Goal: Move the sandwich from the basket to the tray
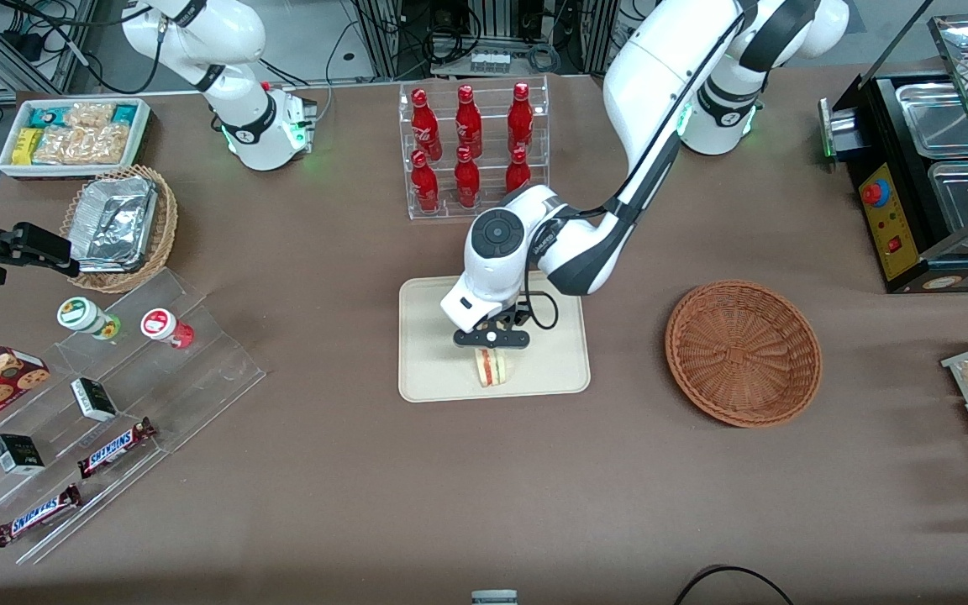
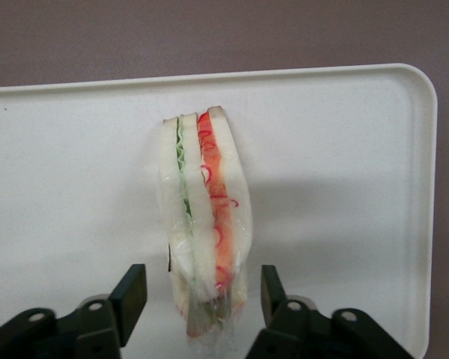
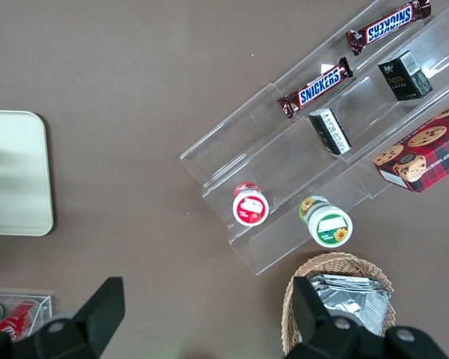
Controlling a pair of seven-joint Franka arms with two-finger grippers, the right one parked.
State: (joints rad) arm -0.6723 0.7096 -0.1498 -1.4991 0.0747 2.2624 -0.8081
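the gripper [image 1: 491, 339] hangs low over the tray [image 1: 429, 370], a little below the centre of the front view, with its fingers [image 2: 131, 293] spread apart on either side of the sandwich [image 1: 491, 367] and a clear gap showing between each pad and the wrapper, so it is open and grips nothing. the sandwich stands on its edge on the tray, close to the rim nearest the front camera and roughly midway along that rim, directly under the gripper. in the wrist view its long axis runs away from the fingers toward the tray's edge, with the narrow wrapped end sitting between the fingers and the broader cut end pointing away; the layers stand upright, pale bread outside, a green strip and a red-orange strip side by side, and the whole wedge leans only slightly. the basket [image 1: 743, 352] lies well apart, in the right half of the front view toward the working arm's end of the table, and nothing is seen in it. judged from this, the transfer itself looks done: the sandwich is out of the basket and rests on the tray with the grip released. what seems left is only for the arm to lift clear without nudging the wedge, which, standing on a thin edge, could tip if brushed.
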